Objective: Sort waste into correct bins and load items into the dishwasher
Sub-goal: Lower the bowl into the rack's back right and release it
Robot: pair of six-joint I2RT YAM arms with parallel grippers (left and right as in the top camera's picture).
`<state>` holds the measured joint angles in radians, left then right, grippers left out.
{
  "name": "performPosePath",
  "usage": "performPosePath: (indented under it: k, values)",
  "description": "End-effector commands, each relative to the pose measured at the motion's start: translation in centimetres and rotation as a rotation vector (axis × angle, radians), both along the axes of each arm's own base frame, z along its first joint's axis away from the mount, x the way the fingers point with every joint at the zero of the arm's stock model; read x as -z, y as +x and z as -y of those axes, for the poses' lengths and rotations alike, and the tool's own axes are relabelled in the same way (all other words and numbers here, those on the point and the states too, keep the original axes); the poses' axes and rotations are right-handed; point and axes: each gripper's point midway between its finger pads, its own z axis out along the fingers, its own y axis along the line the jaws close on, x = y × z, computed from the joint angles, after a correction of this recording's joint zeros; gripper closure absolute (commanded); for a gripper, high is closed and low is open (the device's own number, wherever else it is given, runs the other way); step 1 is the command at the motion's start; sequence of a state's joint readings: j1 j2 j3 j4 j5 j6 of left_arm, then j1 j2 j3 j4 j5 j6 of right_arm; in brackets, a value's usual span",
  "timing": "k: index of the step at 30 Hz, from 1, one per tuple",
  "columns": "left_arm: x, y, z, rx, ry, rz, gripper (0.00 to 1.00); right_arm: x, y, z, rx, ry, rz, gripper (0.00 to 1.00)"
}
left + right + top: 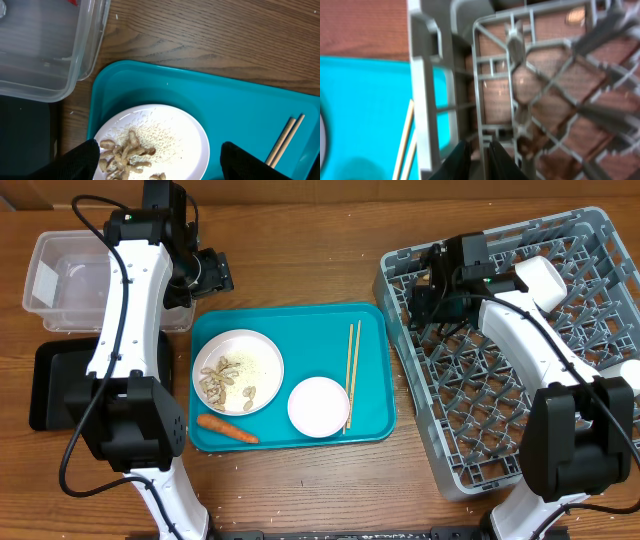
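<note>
On the teal tray [370, 330] sit a round white plate [265, 350] with beige nut scraps [225, 380] and white crumbs, an orange carrot [228, 428], a white bowl [318, 407] and wooden chopsticks [352, 375]. My left gripper [210, 278] hovers open behind the plate [202, 145]. My right gripper [428, 302] is at the left wall of the grey dish rack [500, 380]. In the right wrist view its gripper [479, 152] is slightly open at a grey wall rib of the rack [425, 90]. A white cup [540, 278] lies in the rack.
The clear tub [60, 275] stands at the far left, with the black tray [50, 385] just in front of it. Both sit close to the teal tray's left edge [95, 115]. A white object [622, 370] shows at the rack's right edge.
</note>
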<state>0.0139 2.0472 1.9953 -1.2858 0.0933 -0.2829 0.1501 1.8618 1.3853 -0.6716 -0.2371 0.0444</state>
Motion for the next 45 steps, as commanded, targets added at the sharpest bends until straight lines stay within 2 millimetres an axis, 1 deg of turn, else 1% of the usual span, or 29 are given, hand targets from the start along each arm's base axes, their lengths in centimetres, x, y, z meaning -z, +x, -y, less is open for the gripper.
performPosePath:
  k: [1,5,8,11,14,16,18,19,26,30,32,40,42,43,45]
  values:
    - [-0.4,0.2,-0.1,-0.012,-0.013,0.013,0.21,-0.1,0.7,-0.2,0.009,0.016,0.025,0.83]
    - [-0.4,0.3,-0.1,-0.012,-0.013,0.014,0.21,0.0,1.0,-0.2,0.027,0.026,0.027,0.83]
    - [-0.4,0.2,-0.1,-0.012,-0.013,0.013,0.21,0.4,0.4,-0.1,0.046,0.031,-0.009,0.85]
    - [-0.4,0.3,-0.1,-0.012,-0.013,0.014,0.2,0.9,-0.6,0.2,0.074,0.024,-0.065,0.85]
    - [-0.4,0.3,-0.1,-0.012,-0.013,0.015,0.2,1.4,-1.1,1.2,0.102,-0.026,-0.087,0.85]
    - [-0.4,0.3,-0.1,-0.012,-0.013,0.015,0.2,1.5,-0.8,2.1,0.14,-0.069,-0.077,0.85]
    - [-0.4,0.3,-0.1,-0.012,-0.013,0.015,0.2,1.6,-0.3,3.4,0.214,-0.118,-0.062,0.86]
    - [-0.4,0.3,-0.1,-0.012,-0.013,0.015,0.2,1.5,0.0,3.6,0.23,-0.129,-0.051,0.86]
    - [-0.4,0.3,-0.1,-0.012,-0.013,0.015,0.2,0.2,2.5,3.3,0.246,-0.097,0.061,0.86]
    - [-0.4,0.3,-0.1,-0.012,-0.013,0.015,0.2,-0.4,3.5,2.8,0.241,-0.065,0.102,0.86]
    - [-0.4,0.3,-0.1,-0.012,-0.013,0.015,0.21,-0.6,3.7,2.8,0.241,-0.062,0.115,0.86]
    - [-0.4,0.3,-0.1,-0.012,-0.012,0.015,0.2,-0.6,3.6,2.8,0.24,-0.065,0.107,0.85]
    - [-0.4,0.3,-0.1,-0.012,-0.012,0.015,0.2,-1.2,3.8,2.8,0.24,-0.061,0.118,0.84]
    - [-0.4,0.3,-0.1,-0.012,-0.012,0.015,0.2,-1.9,3.9,2.7,0.24,-0.059,0.126,0.81]
    - [-0.4,0.3,-0.1,-0.012,-0.012,0.016,0.2,-4.2,4.1,2.5,0.21,-0.06,0.151,0.75]
